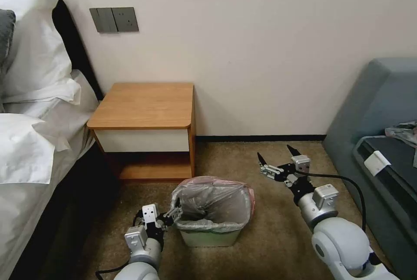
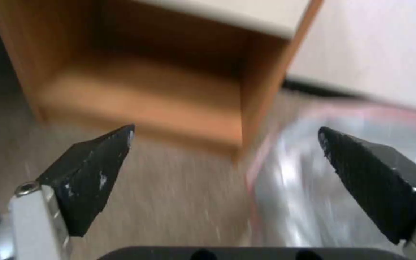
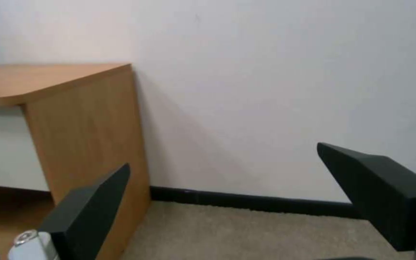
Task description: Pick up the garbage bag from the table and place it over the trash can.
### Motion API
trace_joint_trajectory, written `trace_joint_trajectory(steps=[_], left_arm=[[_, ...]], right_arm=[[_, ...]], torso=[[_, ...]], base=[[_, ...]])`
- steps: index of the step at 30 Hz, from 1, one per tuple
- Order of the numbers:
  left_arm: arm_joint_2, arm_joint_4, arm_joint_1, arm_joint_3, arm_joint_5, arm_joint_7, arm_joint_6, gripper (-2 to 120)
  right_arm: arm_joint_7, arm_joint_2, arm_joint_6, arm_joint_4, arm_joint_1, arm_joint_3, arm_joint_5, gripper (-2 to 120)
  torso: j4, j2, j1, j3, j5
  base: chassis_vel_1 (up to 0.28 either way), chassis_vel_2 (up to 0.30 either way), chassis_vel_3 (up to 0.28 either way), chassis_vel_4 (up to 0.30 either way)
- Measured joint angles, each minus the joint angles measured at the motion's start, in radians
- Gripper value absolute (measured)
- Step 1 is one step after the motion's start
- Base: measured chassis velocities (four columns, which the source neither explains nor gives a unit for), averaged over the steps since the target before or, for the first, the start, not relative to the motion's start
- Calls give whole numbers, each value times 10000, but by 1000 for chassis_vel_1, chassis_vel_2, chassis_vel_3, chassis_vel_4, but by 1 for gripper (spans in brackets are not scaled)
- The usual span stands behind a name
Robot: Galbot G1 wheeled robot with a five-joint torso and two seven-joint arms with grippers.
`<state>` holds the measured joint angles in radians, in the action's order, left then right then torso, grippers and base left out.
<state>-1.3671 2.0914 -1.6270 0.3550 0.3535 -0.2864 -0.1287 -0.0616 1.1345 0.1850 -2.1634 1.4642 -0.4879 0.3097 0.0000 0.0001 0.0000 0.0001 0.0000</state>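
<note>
The pale green trash can (image 1: 208, 238) stands on the carpet in front of the table (image 1: 143, 104). The grey garbage bag (image 1: 213, 204) with its pink rim is draped over the can's mouth and sags down into it. My left gripper (image 1: 175, 215) sits low at the bag's left edge. In the left wrist view the left gripper (image 2: 226, 128) is open, one finger over the bag (image 2: 304, 187) and the other over carpet. My right gripper (image 1: 276, 155) hovers open and empty above the carpet, right of the can. The right gripper (image 3: 223, 155) faces the wall beside the table (image 3: 73, 108).
A bed (image 1: 30, 141) with white pillows runs along the left, close to the table. A grey sofa (image 1: 373, 110) stands at the right with a white object (image 1: 376, 162) on its seat. Carpet lies open between the can and the sofa. The wall carries a switch panel (image 1: 114, 19).
</note>
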Motion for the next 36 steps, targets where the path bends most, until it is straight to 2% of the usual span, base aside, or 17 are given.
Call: trace_joint_trajectory(steps=[1, 3, 4, 5, 6, 7, 8, 9, 11, 17, 19, 20, 22, 23, 25, 36], left_arm=[[6, -36, -20, 116, -220, 162, 407, 100], [-77, -258, -83, 542, -1091, 626, 1846, 100], [-77, -258, -83, 542, -1091, 626, 1846, 100], [-184, -365, -192, 787, -1579, 756, 2474, 100], [-184, -365, -192, 787, -1579, 756, 2474, 100], [-346, -472, -374, 1046, -2080, 796, 3223, 100], [-431, -537, -466, 1120, -2301, 758, 3564, 100], [-431, -537, -466, 1120, -2301, 758, 3564, 100], [-698, -585, -688, 1208, -2876, 670, 3992, 100], [-811, 58, -1229, 1314, -3118, 767, 3853, 100], [-771, 529, -1478, 1367, -3139, 1070, 3773, 100], [-771, 529, -1478, 1367, -3139, 1070, 3773, 100], [-782, 1100, -1743, 1581, -3113, 1647, 3677, 100], [-782, 1100, -1743, 1581, -3113, 1647, 3677, 100], [-825, 1556, -2007, 1899, -2989, 2086, 3528, 100], [-1005, 1925, -2580, 1920, -2945, 2150, 3511, 100]], right_arm=[[57, 86, -151, 23, 151, -103, -37, 100], [169, 406, -969, 165, 640, -259, -402, 100], [169, 406, -969, 165, 640, -259, -402, 100], [173, 556, -1354, 244, 757, -227, -652, 100], [173, 556, -1354, 244, 757, -227, -652, 100], [154, 789, -1880, 354, 899, -90, -977, 100], [128, 972, -2218, 406, 1044, 6, -1157, 100], [128, 972, -2218, 406, 1044, 6, -1157, 100], [-35, 1361, -2868, 485, 1424, 69, -1547, 100], [-283, 1874, -3372, 469, 2106, -263, -1994, 100], [-270, 2136, -3581, 382, 2526, -517, -2027, 100], [-270, 2136, -3581, 382, 2526, -517, -2027, 100], [-245, 2418, -3884, 287, 3035, -733, -2030, 100], [-245, 2418, -3884, 287, 3035, -733, -2030, 100], [-147, 2729, -4234, 93, 3559, -851, -2018, 100], [-82, 3031, -4755, -377, 4270, -1011, -2188, 100]], torso=[[0, 0, 0, 0, -1], [-4, 0, 0, -1, -2], [-4, 0, 0, -1, -2], [-6, 0, 0, -1, -4], [-6, 0, 0, -1, -4], [2, 0, 0, -1, 1], [3, 0, 0, -1, 2], [3, 0, 0, -1, 2], [1, 0, 0, -1, -2], [0, 0, 0, -1, 1], [0, 0, -1, -2, -1], [0, 0, -1, -2, -1], [-2, 0, 0, -2, 0], [-2, 0, 0, -2, 0], [0, 0, -1, -2, 0], [0, 0, -1, -2, -1]], base=[[0, 0, 0, 0], [0, 0, 0, 0], [0, 0, 0, 0], [0, 0, 0, 0], [0, 0, 0, 0], [0, 0, 0, 0], [0, 0, 0, 0], [0, 0, 0, 0], [0, 0, 0, 0], [0, 0, 0, 0], [0, 0, 0, 0], [0, 0, 0, 0], [0, 0, 0, 0], [0, 0, 0, 0], [0, 0, 0, 0], [0, 0, 0, 0]])
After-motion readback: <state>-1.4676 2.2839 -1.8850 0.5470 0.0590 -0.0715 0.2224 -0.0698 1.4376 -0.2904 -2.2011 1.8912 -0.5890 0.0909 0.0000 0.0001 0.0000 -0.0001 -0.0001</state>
